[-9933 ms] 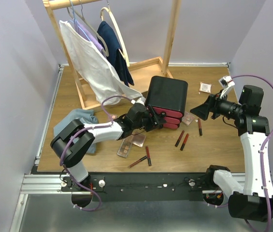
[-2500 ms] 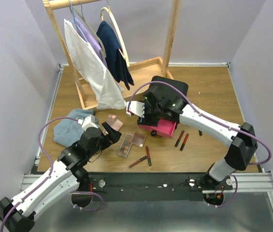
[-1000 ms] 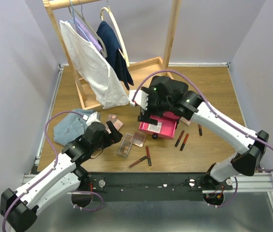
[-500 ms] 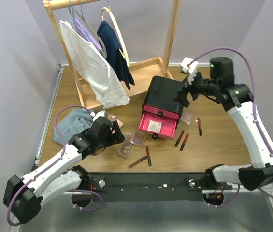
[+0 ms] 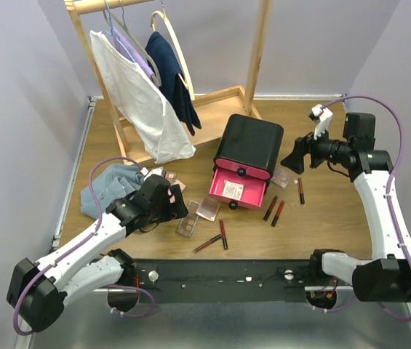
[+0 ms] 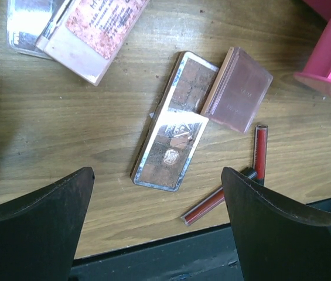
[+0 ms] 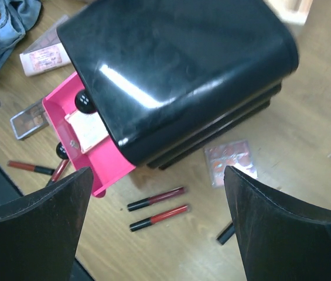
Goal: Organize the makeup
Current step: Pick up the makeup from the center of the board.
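Observation:
The makeup lies scattered on the wooden table. An eyeshadow palette (image 6: 171, 146) and a rose square case (image 6: 238, 89) lie below my open left gripper (image 6: 158, 234), with two lip tubes (image 6: 260, 152) beside them. More palettes (image 6: 89, 29) lie further off. My left gripper (image 5: 170, 205) hovers just left of these palettes (image 5: 188, 218). My open right gripper (image 5: 296, 156) hangs right of the black box (image 5: 249, 145), empty. Below it lie two lip tubes (image 7: 156, 199) and a clear pink palette (image 7: 231, 161). The box's pink drawer (image 7: 103, 172) stands pulled out with a flat case (image 7: 86, 129) inside.
A wooden clothes rack (image 5: 260, 51) with hanging garments (image 5: 140, 94) stands at the back left. A light blue cloth (image 5: 107, 190) lies left of my left gripper. Another lip tube (image 5: 301, 190) lies right of the drawer. The table's near edge (image 6: 171, 257) is close below the left gripper.
My right arm swung right and drew back from the box, leaving the pink drawer open. My left gripper moved left from the box to beside the palettes.

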